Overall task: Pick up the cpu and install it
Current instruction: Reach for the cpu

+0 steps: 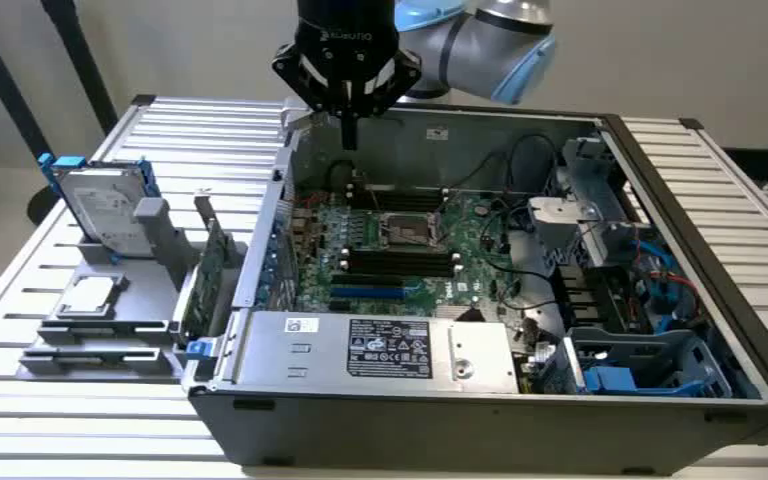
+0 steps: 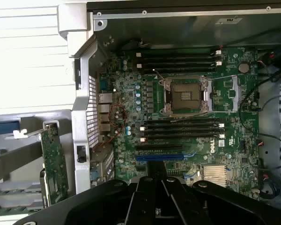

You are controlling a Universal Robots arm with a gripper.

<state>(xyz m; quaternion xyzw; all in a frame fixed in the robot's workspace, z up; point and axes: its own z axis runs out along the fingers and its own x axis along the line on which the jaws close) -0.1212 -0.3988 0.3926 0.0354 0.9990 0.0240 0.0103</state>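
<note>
Silver cpu [image 1: 87, 296] lies well off to one side of my gripper [image 1: 348, 138], which hangs shut and empty; dropping here could bend pins in the socket [image 1: 404, 232] below

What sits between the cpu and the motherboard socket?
In the exterior view, an upright green card and the case wall stand between the cpu and the socket.

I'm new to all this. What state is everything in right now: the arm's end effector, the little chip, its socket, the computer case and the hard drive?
end effector: shut, holding nothing, above the open case.
cpu: lying flat on the grey rack, untouched.
socket: empty.
computer case: on its side, side panel off.
hard drive: standing upright in the rack.
</note>
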